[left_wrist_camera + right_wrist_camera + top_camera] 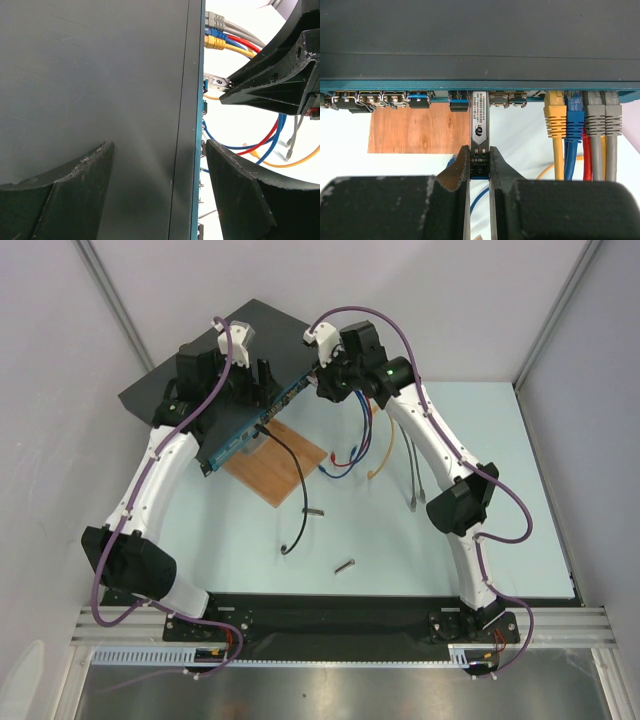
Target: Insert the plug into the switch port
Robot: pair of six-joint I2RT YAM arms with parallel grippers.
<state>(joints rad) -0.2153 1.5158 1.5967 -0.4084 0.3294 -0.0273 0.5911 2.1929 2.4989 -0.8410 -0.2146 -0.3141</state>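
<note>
R pincer (480,150) is shut on the plug (479,120), a slim silver SFP-type module, pinched at its rear end w/ one finger each side. The plug sits square-on to the switch (470,40), nose at the blue front face, in the mouth of a port approx mid-row. How deep it goes I can't tell. Most of its body hangs out in front, so by my read it's started, not seated.

Further R along that face, a yellow patch cable (554,120), a blue patch cable (574,122) & grey patch cables (605,117) are plugged in. A wooden board (415,127) lies below the switch's front face, on the counter (400,530).

L pincer (160,143) is spread wide astride the switch's front edge, one finger over the dark top, the other in front of the face. No clear clamp on it.

Left to do, I'd say: push the plug fully home, then release.
</note>
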